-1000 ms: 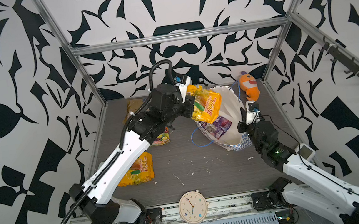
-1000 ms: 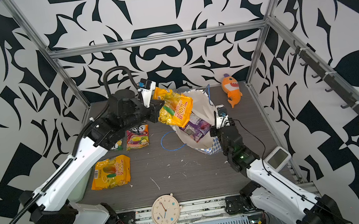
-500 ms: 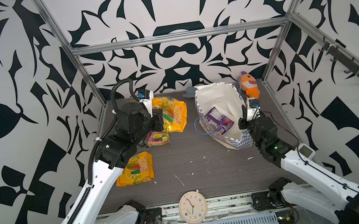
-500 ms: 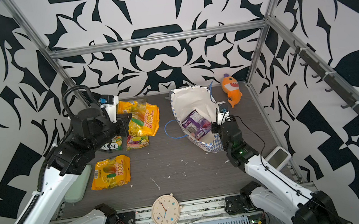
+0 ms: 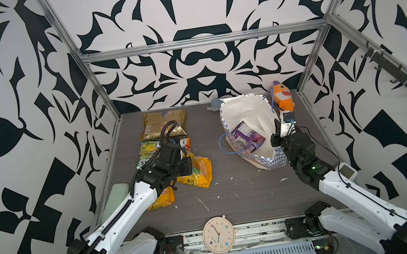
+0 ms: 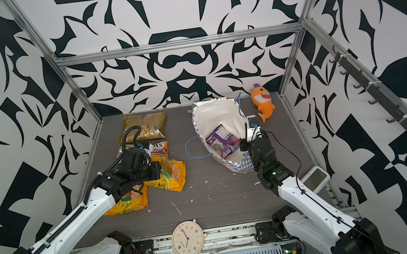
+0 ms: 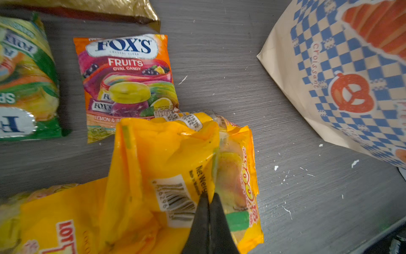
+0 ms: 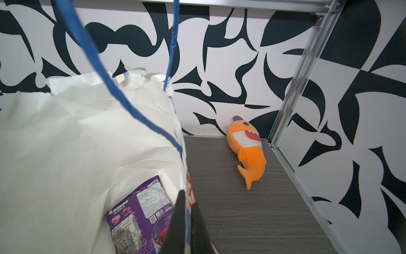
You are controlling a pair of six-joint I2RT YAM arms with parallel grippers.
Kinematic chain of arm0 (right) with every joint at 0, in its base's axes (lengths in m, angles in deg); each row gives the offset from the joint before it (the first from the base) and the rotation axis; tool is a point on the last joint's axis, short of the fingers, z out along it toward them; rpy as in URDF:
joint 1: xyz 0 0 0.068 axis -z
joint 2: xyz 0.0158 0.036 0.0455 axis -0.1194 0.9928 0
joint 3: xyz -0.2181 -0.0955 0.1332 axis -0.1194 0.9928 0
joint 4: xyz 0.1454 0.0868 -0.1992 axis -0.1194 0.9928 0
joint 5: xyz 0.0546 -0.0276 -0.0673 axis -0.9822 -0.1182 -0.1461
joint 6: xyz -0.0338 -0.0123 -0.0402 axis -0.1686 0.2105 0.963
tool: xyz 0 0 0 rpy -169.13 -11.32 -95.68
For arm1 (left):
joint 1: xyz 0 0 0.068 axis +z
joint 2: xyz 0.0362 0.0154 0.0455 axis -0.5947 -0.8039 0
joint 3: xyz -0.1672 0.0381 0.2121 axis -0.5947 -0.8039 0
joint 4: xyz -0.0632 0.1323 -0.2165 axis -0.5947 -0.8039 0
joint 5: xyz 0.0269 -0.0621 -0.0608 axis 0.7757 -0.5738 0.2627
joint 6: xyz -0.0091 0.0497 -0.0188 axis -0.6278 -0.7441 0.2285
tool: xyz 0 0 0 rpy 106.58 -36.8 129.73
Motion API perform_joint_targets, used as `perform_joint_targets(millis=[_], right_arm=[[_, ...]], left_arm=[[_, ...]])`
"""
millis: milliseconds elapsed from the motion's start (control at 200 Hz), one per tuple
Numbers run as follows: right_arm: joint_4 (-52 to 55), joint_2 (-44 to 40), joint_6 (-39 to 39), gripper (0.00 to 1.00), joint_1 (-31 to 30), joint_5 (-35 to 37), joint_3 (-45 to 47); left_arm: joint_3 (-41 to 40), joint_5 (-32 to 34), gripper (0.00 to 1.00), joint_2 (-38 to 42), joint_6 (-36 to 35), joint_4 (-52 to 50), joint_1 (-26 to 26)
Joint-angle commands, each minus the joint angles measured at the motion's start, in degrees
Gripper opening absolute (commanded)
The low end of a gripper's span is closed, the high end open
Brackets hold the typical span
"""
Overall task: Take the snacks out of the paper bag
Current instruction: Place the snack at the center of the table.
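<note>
We find both top views bright and evenly lit, the light diffuse and from above. Shadows on the dark table (image 5: 232,183) are faint and soft-edged. Toward the corners the patterned walls (image 5: 196,4) splay outward in a wide-angle stretch.

In the left wrist view the red-orange packet (image 7: 125,77) and the orange-yellow packet (image 7: 171,154) read crisply, with small sparkles of glare. The green-yellow packet (image 7: 26,77) at the frame's edge smears into blur.

In the right wrist view the paper bag (image 8: 77,143) shows its white lining nearly washed out. The blue cord handle (image 8: 105,77) close to the lens is soft, and the plush shark (image 8: 248,149) is sharp beside a mild shadow.
</note>
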Motion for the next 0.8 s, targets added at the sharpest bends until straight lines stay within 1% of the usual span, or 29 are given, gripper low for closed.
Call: perform_joint_targets(millis=[0, 80, 200, 470, 520, 620, 675, 700, 795], right_arm=[[0.07, -0.7, -0.34, 0.0, 0.33, -0.01, -0.44], [0.02, -0.77, -0.43, 0.0, 0.33, -0.09, -0.53], [-0.37, -0.86, -0.49, 0.0, 0.33, -0.09, -0.44], [-0.89, -0.24, -0.47, 0.0, 0.4, -0.27, -0.64], [-0.98, -0.17, -0.54, 0.0, 0.33, -0.28, -0.53], [-1.15, 0.07, -0.42, 0.0, 0.35, -0.18, -0.44], [-1.31, 0.11, -0.44, 0.0, 0.41, -0.17, -0.35], [-1.42, 0.02, -0.45, 0.0, 0.35, -0.32, -0.23], [-1.72, -0.42, -0.46, 0.0, 0.41, -0.29, 0.06]], left_arm=[[-1.82, 0.09, 0.0, 0.28, 4.87, 10.62, 0.15], [-3.19, 1.62, 0.0, -0.16, 6.06, 11.35, 0.14], [-3.6, 3.7, 0.0, -1.63, 5.0, 10.15, 0.21], [-3.52, 3.3, 0.0, -5.51, 4.56, 8.19, 0.15], [-3.36, 3.6, 0.08, -5.87, 4.41, 7.46, 0.2], [-2.79, 5.36, 0.1, -6.0, 3.71, 5.92, 0.2], [-2.13, 6.65, 0.16, -5.96, 3.07, 4.82, 0.17], [-1.58, 7.18, 0.21, -5.94, 2.79, 4.17, 0.21], [0.35, 8.82, 0.25, -5.39, 1.58, 1.87, 0.2]])
